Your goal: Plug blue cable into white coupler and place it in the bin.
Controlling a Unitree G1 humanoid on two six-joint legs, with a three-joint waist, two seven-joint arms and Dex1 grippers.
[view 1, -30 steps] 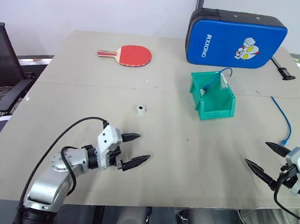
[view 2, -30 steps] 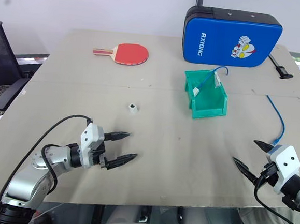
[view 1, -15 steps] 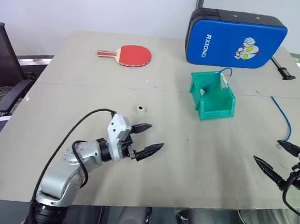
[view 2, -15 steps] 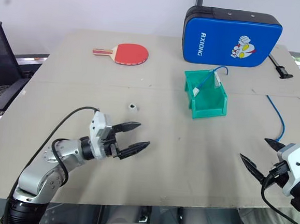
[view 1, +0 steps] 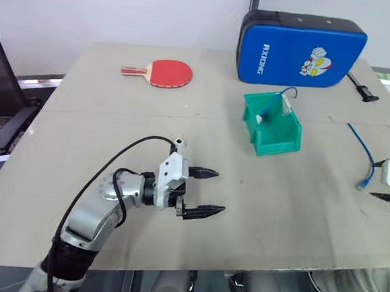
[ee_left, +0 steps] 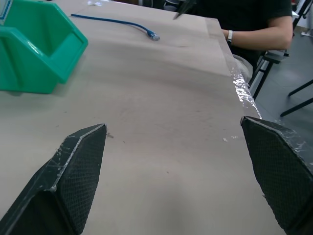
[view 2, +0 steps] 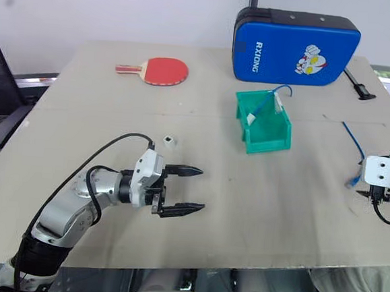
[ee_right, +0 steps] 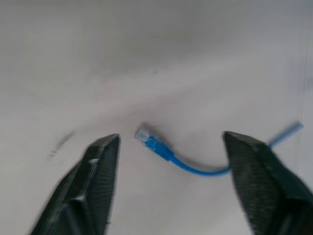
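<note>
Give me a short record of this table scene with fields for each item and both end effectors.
blue cable: lies loose on the table's right side, plug end toward the robot
white coupler: on the table, just beyond the left end effector, not held
bin: green, right of centre, another blue cable inside
left end effector: open, empty, above the table
right end effector: open, over the cable's plug, not gripping it
paddle: far left side
blue case: far edge behind the bin
person: forearm at table edge
</note>
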